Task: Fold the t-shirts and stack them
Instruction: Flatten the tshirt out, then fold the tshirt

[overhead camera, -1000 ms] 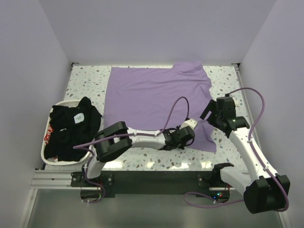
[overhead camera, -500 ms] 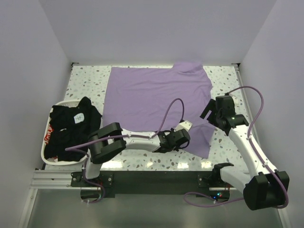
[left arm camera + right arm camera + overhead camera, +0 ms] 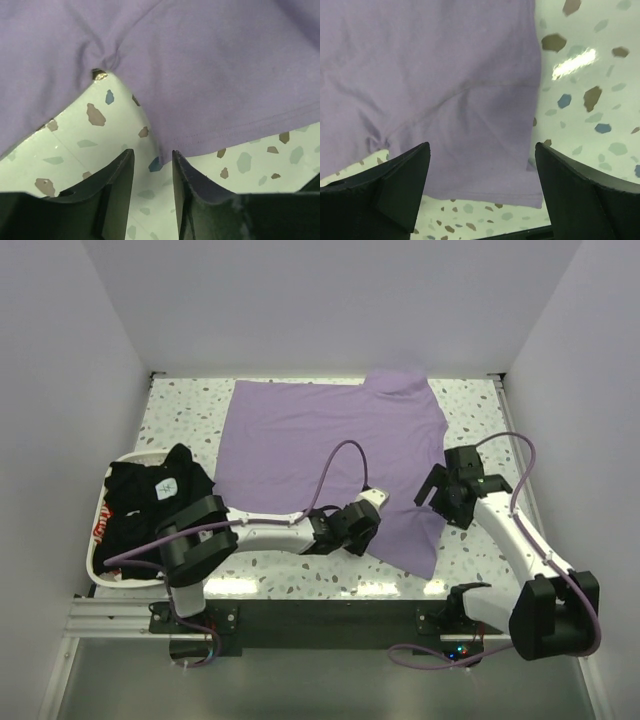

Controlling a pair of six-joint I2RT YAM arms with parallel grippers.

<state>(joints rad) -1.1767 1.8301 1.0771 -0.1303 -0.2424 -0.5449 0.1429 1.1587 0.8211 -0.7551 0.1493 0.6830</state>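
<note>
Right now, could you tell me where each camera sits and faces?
Top external: above and behind, looking down on the table; left arm and right arm show.
Left wrist: looks down past the left pincer at the lavender t-shirt hem.
Right wrist: looks down past the right pincer at its edge.
Shared: the lavender t-shirt, in all three.

I take the lavender t-shirt (image 3: pixel 330 455) as my mark. To its left a strip of bare table (image 3: pixel 180 410) runs open only at the far end, wide enough for a gripper to pass. Nearer me, the white tray (image 3: pixel 92 562) heaped with black t-shirts (image 3: pixel 150 505) blocks any low sweep. Right of the shirt the bare strip is narrower, and my right arm (image 3: pixel 510 530) crowds its near half. Past the far edge the back wall (image 3: pixel 320 310) closes in at once. My left arm (image 3: pixel 270 530) lies stretched along the near edge, barring it.
</note>
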